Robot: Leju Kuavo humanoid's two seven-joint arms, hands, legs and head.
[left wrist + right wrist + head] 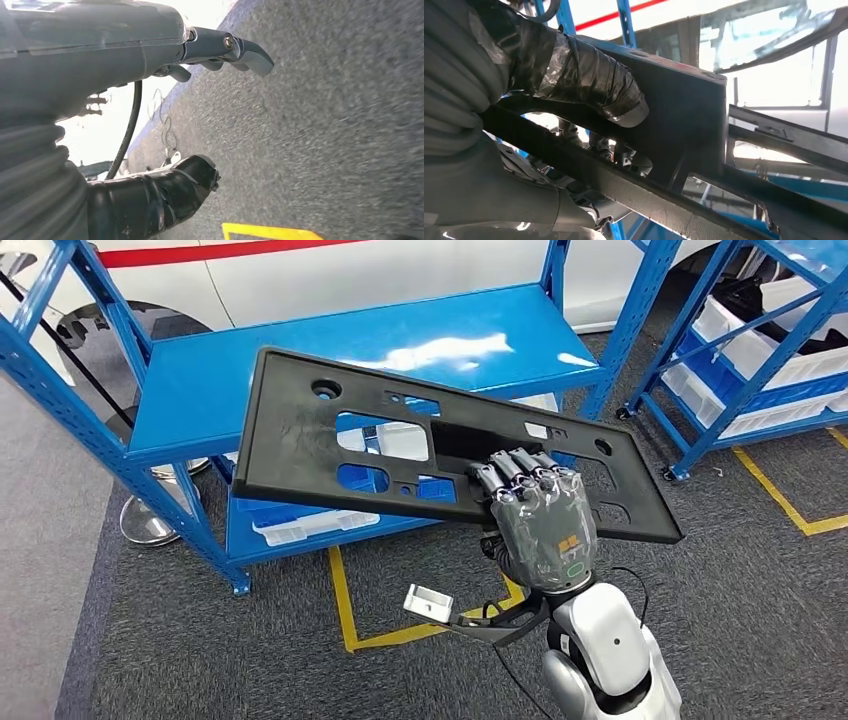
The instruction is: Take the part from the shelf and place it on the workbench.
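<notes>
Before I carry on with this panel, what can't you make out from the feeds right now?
- Workbench: I cannot place it from these views.
- Right hand thumb side: in the head view it lies beneath the black panel.
- Lower shelf contents: largely covered by the panel.
- Left hand: holds nothing, carpet beyond is blurred.
- Panel's far ends: cut off in the right wrist view.
</notes>
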